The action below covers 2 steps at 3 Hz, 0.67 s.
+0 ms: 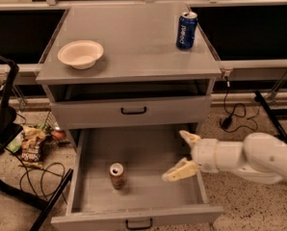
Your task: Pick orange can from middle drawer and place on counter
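Note:
The orange can (117, 175) stands upright on the floor of the middle drawer (90, 200), left of its middle. The drawer is pulled fully out below the upper handled drawer (134, 111). My gripper (180, 155) is open, its two cream fingers spread wide. It hangs over the right part of the drawer, to the right of the can and apart from it. The white arm reaches in from the right. The grey counter (134, 42) tops the cabinet.
A white bowl (81, 54) sits on the counter's left side and a blue Pepsi can (186, 30) at its back right. Snack bags (32, 146), cables and a black chair base (8, 129) lie on the floor to the left.

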### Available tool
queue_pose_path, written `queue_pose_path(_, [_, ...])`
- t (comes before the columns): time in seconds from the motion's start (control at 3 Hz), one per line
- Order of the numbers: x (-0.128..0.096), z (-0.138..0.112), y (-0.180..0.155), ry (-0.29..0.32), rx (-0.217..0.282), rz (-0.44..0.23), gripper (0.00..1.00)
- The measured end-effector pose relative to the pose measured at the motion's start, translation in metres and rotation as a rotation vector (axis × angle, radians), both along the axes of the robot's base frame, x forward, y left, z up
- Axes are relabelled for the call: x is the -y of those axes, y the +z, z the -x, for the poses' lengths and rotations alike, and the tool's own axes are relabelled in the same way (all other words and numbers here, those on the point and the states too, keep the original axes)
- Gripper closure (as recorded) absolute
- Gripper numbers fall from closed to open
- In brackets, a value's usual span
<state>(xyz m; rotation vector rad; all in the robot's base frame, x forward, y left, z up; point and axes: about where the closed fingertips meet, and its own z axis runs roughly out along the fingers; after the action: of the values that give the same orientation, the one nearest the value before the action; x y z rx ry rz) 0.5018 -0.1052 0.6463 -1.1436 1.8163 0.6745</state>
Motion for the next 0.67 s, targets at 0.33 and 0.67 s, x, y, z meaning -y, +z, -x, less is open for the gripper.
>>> queue_pose_path(0.33, [-0.038,-0.03,-0.061,0.033,0.004,-0.043,0.0])
queue_pose_path(0.67, [-0.08,-0.055,-0.103,0.067,0.033,-0.067,0.0])
